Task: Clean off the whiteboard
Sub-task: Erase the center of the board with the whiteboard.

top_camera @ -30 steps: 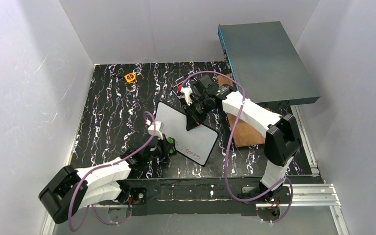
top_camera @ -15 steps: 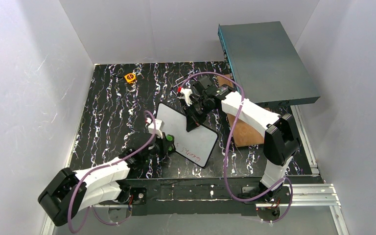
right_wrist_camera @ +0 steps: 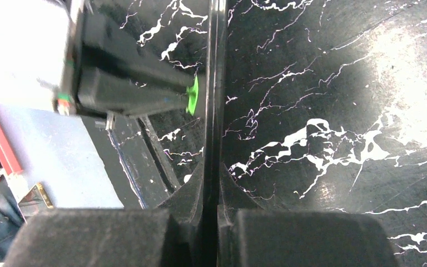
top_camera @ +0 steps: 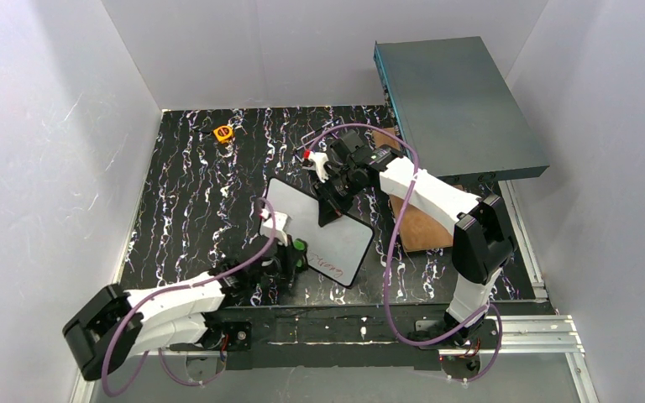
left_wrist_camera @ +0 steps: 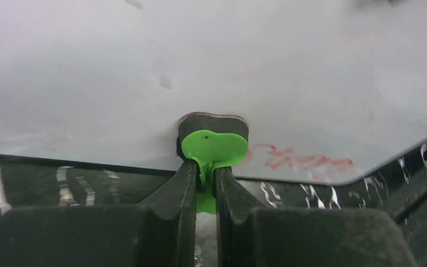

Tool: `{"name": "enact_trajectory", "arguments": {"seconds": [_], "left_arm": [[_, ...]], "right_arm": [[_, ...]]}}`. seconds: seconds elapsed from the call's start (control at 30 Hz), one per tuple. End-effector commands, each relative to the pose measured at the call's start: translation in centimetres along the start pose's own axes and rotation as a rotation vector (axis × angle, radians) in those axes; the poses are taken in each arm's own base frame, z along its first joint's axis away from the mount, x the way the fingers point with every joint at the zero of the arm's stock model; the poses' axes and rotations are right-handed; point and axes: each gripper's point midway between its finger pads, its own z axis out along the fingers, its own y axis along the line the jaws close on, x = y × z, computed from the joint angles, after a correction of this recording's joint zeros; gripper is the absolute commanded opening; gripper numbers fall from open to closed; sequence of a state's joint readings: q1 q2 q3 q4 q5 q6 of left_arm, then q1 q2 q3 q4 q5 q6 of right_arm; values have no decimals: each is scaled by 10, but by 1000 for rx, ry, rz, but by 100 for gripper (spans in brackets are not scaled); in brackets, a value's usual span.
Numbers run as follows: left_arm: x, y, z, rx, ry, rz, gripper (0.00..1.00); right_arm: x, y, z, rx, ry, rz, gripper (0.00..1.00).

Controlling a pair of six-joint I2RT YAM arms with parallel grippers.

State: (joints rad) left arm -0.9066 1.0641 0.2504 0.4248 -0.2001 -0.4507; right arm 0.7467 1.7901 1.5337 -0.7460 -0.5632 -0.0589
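Holding the whiteboard (top_camera: 323, 227) at the centre of the worktop (top_camera: 185, 185), my right end effector (top_camera: 333, 204) is clamped on its 12 o'clock edge. My left end effector (left_wrist_camera: 204, 169), clamped on a green eraser (left_wrist_camera: 214, 146), has slid closer to the red writing (left_wrist_camera: 303, 161) at its 3 o'clock, still unerased.

Fingers (right_wrist_camera: 281, 236) tight on whiteboard (right_wrist_camera: 217, 83) edge.

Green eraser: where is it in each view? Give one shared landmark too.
Top external: green eraser low centre, at the whiteboard near-left edge, held in the left gripper.
Left wrist: eraser at centre, pinched between the fingers, pad on the board.
Right wrist: eraser a green sliver, upper centre, against the edge-on board.
Shared landmark: the whiteboard.
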Motion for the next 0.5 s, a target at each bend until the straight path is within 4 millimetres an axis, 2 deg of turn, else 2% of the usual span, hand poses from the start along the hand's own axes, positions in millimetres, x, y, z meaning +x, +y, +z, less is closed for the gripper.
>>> {"name": "enact_trajectory", "arguments": {"seconds": [0.0, 0.07, 0.17, 0.23, 0.47], "left_arm": [[-39, 61, -13, -263, -149, -134, 0], [-40, 70, -17, -279, -138, -165, 0], [-40, 67, -14, -243, -119, -160, 0], [-39, 55, -9, -180, -100, -142, 0], [-31, -9, -2, 66, -72, -29, 0]], "right_arm": [[6, 71, 3, -299, 25, -53, 1], [7, 71, 3, -304, 27, -52, 1], [7, 71, 4, -305, 29, -52, 1], [7, 72, 3, -305, 28, -55, 1], [8, 75, 1, -319, 30, -79, 1]]}}
